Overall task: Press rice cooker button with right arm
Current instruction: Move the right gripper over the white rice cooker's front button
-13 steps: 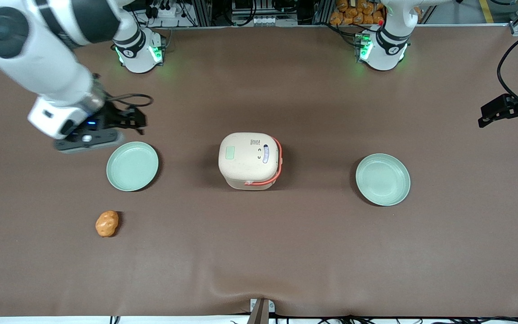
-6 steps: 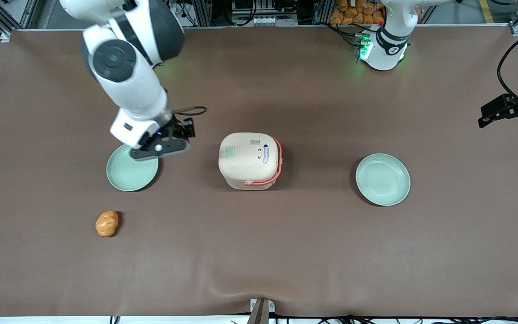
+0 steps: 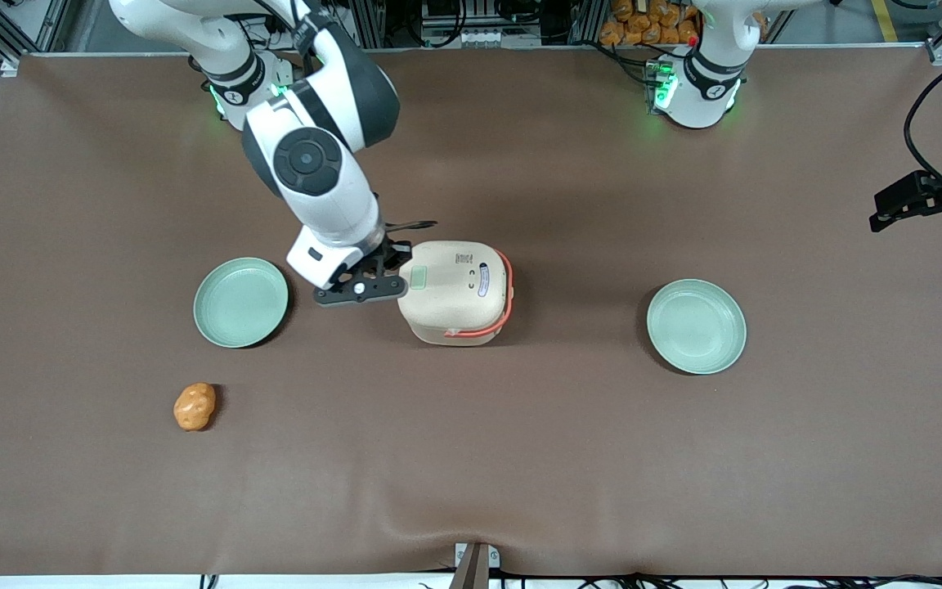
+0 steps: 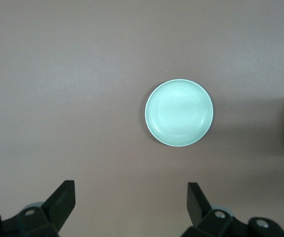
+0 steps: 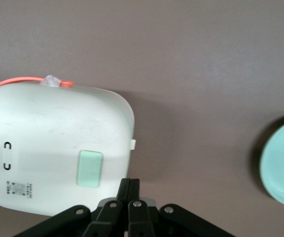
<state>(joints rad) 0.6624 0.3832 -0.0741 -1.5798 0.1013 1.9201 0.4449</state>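
**Jaws closed at the edge of the rice cooker**

One rice cooker [image 3: 455, 290] stands near the middle of the brown surface [image 3: 520, 458], its lid down and its orange-red handle [image 3: 506, 288] lying against the side toward the parked arm's end. One pale green button [image 3: 419, 277] shows on the lid, at about 9 o'clock from the lid's middle in the front view.

The right arm [image 3: 320, 164] reaches down to the cooker. Its jaws [image 5: 129, 190] are closed, the two fingers pressed together, and they hang over the lid's edge just beside the green button [image 5: 90, 169] without covering it.

Two round pale green plates lie on the surface: one plate [image 3: 240, 302] at roughly 9 o'clock from the cooker, toward the working arm's end, the other plate [image 3: 696, 326] at roughly 3 o'clock, toward the parked arm's end. One small orange lumpy object [image 3: 194, 406] sits nearer the front camera than the first plate, at about 7 o'clock from it, apart from it.
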